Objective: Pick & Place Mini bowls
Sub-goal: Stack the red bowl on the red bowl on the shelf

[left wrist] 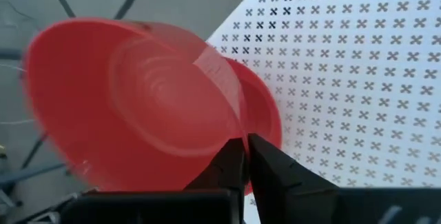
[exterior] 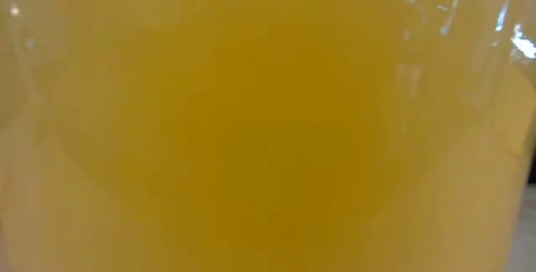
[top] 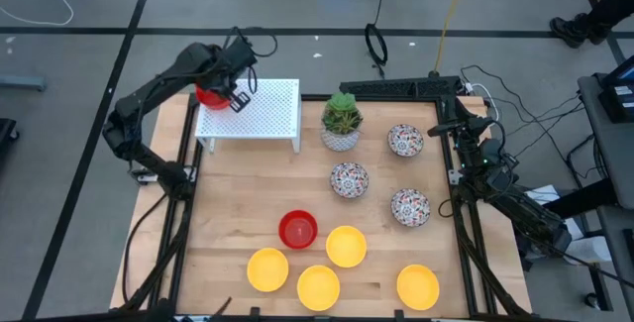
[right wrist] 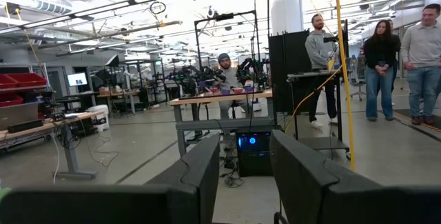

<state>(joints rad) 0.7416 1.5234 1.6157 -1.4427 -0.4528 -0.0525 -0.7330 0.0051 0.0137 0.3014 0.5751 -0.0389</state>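
Note:
My left gripper [top: 236,98] is over the left end of a white perforated rack [top: 260,110] at the table's far left, shut on a glossy red mini bowl [left wrist: 131,100]. A second red bowl [left wrist: 265,114] lies just behind it on the rack. On the table rest a third red bowl [top: 297,229], several yellow bowls such as [top: 346,246] and three white floral bowls [top: 405,141], [top: 349,179], [top: 409,206]. My right gripper [top: 454,126] waits open at the table's right edge. A yellow bowl [exterior: 268,121] fills the low view. My left gripper [left wrist: 246,140] pinches the red bowl's rim [left wrist: 238,129] between its two fingers. The bowl is tipped up on edge in the hold, above the rack's left end. I cannot tell whether it touches the rack or the red bowl behind it.
A white pot with a green plant [top: 341,122] stands just right of the rack. The rack stands on legs at the table's far left. Cables and a dark bar [top: 401,88] run along the far edge. People stand in the room [right wrist: 386,58] beyond the table.

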